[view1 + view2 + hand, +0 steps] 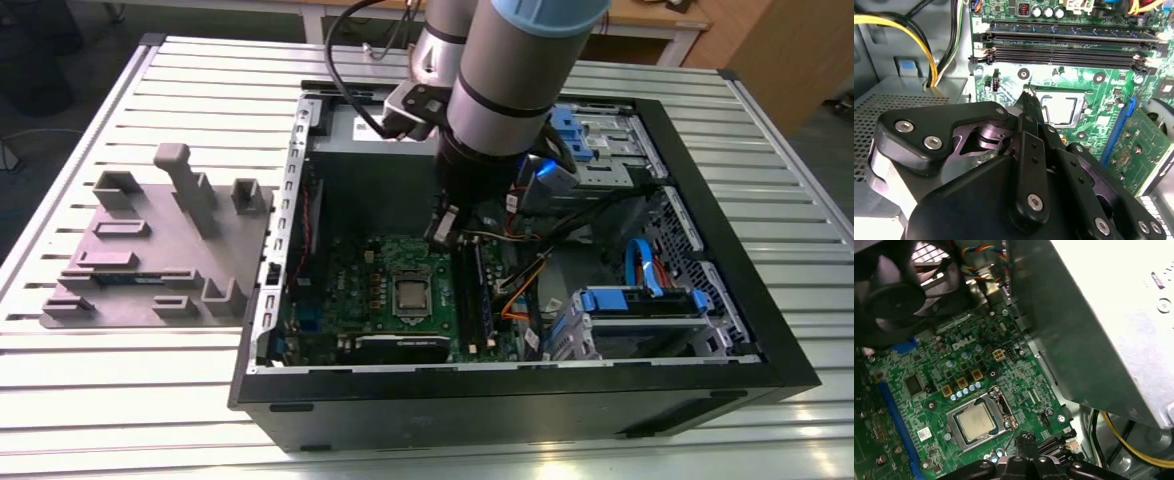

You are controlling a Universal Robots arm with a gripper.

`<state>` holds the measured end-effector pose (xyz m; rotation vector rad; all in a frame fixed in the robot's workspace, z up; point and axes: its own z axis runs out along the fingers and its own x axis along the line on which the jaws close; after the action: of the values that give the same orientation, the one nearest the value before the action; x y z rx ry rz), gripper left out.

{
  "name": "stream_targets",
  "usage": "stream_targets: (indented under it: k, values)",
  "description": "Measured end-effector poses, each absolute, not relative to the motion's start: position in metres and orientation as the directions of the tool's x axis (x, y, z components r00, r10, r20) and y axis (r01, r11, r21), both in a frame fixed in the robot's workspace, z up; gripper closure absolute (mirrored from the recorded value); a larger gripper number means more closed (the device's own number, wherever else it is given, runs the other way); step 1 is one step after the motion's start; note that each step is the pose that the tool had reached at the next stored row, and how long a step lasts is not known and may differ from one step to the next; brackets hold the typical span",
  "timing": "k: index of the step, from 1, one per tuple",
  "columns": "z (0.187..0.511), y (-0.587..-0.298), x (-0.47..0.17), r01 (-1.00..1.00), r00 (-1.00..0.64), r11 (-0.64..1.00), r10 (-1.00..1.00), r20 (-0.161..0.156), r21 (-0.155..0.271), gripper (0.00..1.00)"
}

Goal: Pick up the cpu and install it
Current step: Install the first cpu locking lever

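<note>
Since the cpu (pixel 975 421) already lies flat in its socket (pixel 954 436) on the board (pixel 358 258), we judge the placing done, with the socket frame seemingly not yet clamped. The chip is a pale silvery square, at six o'clock from the gripper (pixel 445 228) in the exterior view. Its jaws look closed and empty.

Slatted tabletop and its load

An open computer case (pixel 534 400) is carried by the ribbed metal tabletop (pixel 200 420); a grey plastic fixture (pixel 154 255) is laid at the exterior view's left.
</note>
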<state>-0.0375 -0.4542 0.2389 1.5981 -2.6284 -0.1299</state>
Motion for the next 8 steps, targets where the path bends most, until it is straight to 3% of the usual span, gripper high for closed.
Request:
stream_targets:
  k: [8]
  values:
    - [0.2387,-0.4621,-0.0377,-0.894,-0.437,0.436,-0.899,0.010,0.104,0.90]
